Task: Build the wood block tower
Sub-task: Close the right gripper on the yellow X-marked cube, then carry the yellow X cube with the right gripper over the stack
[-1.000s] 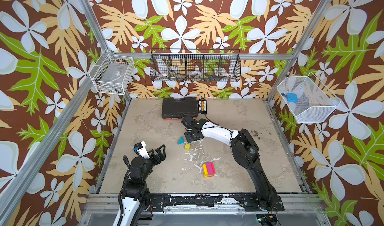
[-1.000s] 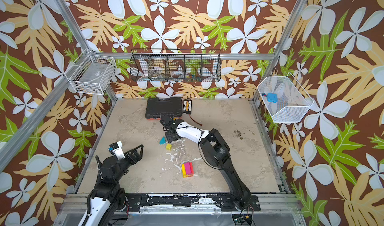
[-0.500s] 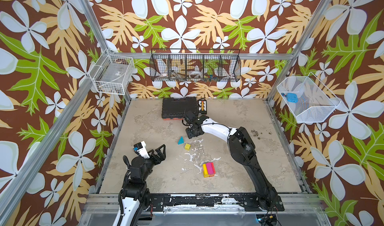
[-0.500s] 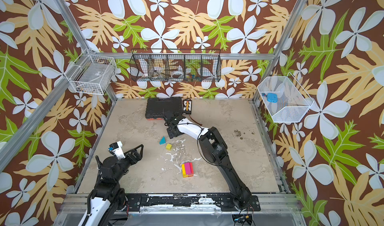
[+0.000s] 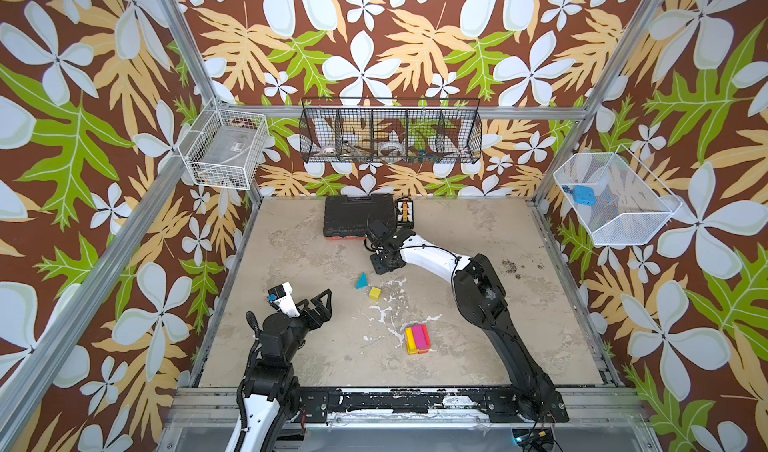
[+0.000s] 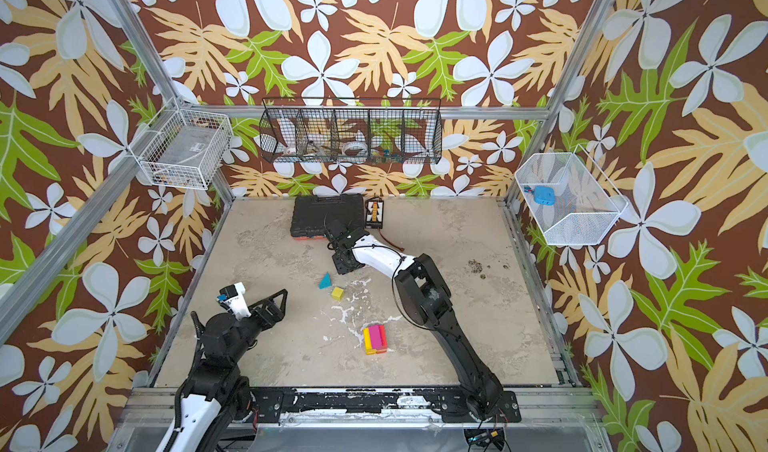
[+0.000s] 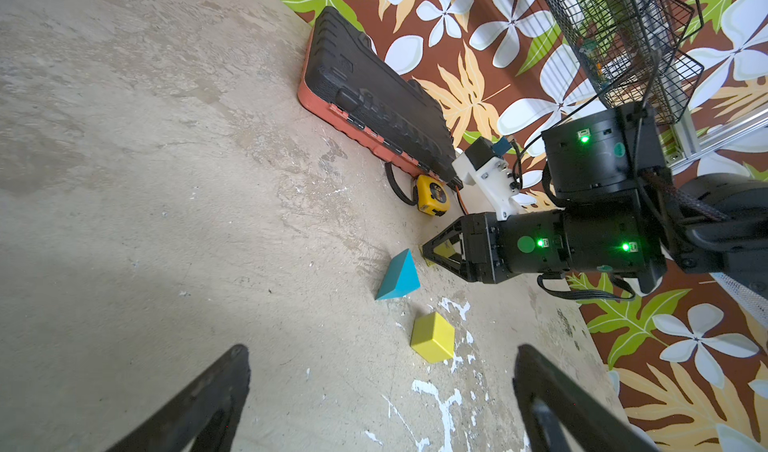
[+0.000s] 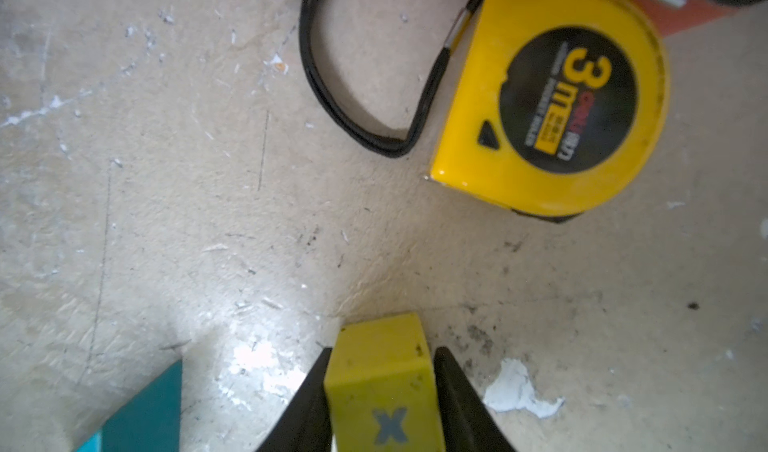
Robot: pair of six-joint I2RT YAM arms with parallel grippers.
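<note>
My right gripper [image 8: 384,350] is shut on a yellow block [image 8: 382,383] marked with a blue X, its fingers [image 8: 453,396] pressed on both sides, low at the table. In both top views that gripper [image 5: 384,263] [image 6: 347,265] sits just in front of the black case. A teal wedge [image 5: 361,281] [image 7: 399,277] and a yellow cube [image 5: 375,293] [image 7: 433,337] lie loose nearby. The tower [image 5: 417,339] [image 6: 375,339] is a low yellow, magenta and red stack nearer the front. My left gripper [image 5: 320,304] [image 7: 382,362] hovers open and empty at front left.
A black case with an orange base [image 5: 359,219] lies at the back, with a yellow tape measure [image 8: 552,96] and its black strap in front of it. Wire baskets [image 5: 390,136] hang on the walls. White paint flecks [image 5: 386,312] mark the table.
My right gripper's jaws have closed in on the yellow block, and its wrist has shifted slightly toward the back. The left arm has not moved.
</note>
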